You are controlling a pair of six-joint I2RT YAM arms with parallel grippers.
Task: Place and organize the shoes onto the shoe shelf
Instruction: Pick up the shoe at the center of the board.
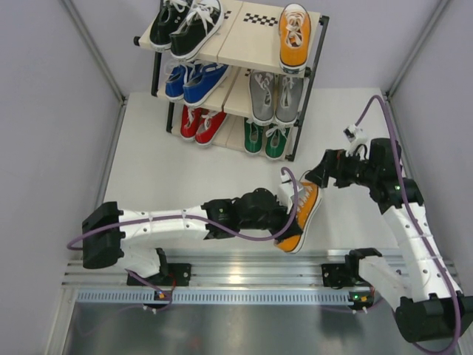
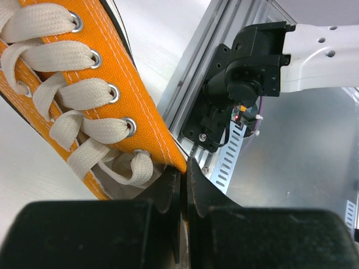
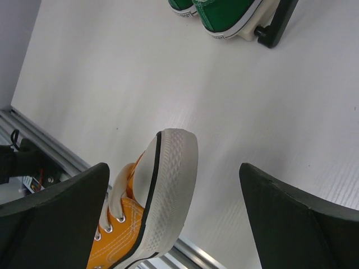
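My left gripper [image 1: 287,216] [image 2: 184,179] is shut on the collar edge of an orange shoe [image 1: 303,214] [image 2: 84,95], which is tilted above the table's near edge. My right gripper [image 1: 315,177] [image 3: 174,168] is open, and the shoe's white toe cap [image 3: 171,179] sits between its fingers without touching them. The shoe shelf [image 1: 244,37] stands at the back. Its top tier holds a black pair [image 1: 188,22] and the other orange shoe [image 1: 294,35]. Blue [image 1: 194,80] and grey [image 1: 275,96] pairs fill the middle tier, red [image 1: 201,124] and green [image 1: 264,137] [image 3: 224,14] pairs the bottom.
Aluminium rails [image 1: 244,275] [image 2: 193,84] run along the near edge with both arm bases on them. Grey walls close in both sides. The shelf's black foot [image 3: 275,25] rests on the white table [image 1: 162,170].
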